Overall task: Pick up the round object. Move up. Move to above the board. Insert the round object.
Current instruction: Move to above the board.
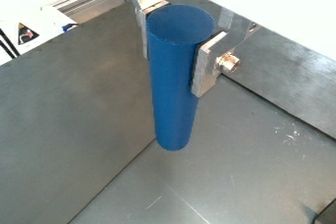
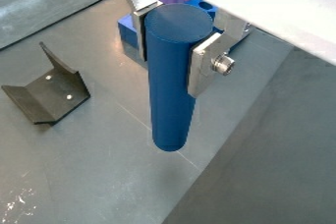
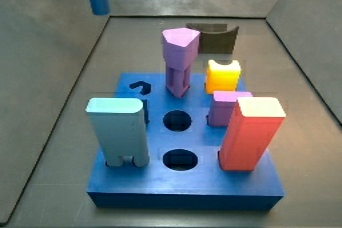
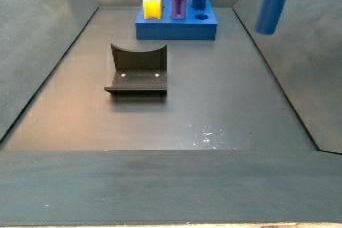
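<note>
Gripping round object (image 2: 168,76) upright, gripper (image 2: 171,31) raised off floor

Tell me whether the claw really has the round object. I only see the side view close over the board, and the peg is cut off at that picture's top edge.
Observer: Yes. In both wrist views the claw is shut on the round object, with the silver fingers pressing on its upper part.
Operator: Is it off the floor?
Observer: Yes. In a wrist view it hangs upright, with its lower end clear of the grey floor.
Operator: Is it over the board yet?
Observer: No. In a side view it hangs off to one side of the board, not above it.
</note>
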Motion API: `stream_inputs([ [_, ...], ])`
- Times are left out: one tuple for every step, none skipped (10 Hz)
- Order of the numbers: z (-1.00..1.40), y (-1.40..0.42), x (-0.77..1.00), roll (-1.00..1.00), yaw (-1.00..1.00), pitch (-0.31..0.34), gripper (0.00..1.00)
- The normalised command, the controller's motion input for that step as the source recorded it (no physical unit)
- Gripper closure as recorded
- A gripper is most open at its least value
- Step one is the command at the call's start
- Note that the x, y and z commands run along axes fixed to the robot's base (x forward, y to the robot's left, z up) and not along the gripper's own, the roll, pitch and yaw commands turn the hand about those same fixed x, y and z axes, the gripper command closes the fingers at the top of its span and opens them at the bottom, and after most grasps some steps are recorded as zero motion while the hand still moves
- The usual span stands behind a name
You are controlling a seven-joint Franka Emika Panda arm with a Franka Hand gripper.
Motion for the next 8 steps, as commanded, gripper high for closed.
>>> stream_inputs([
  [0.00, -0.03, -0.34, -0.05, 0.02, 0.063, 1.00],
  [0.00, -0.03, -0.34, -0.05, 0.02, 0.061, 1.00],
  [0.01, -0.03, -0.34, -0.05, 0.02, 0.060, 1.00],
  [0.01, -0.02, -0.34, -0.05, 0.02, 0.060, 1.00],
  [0.01, -0.02, -0.34, -0.05, 0.02, 0.060, 1.00],
  [0.01, -0.02, -0.34, -0.05, 0.02, 0.060, 1.00],
  [0.01, -0.02, -0.34, -0.05, 0.02, 0.060, 1.00],
  [0.01, -0.02, -0.34, -0.05, 0.02, 0.060, 1.00],
])
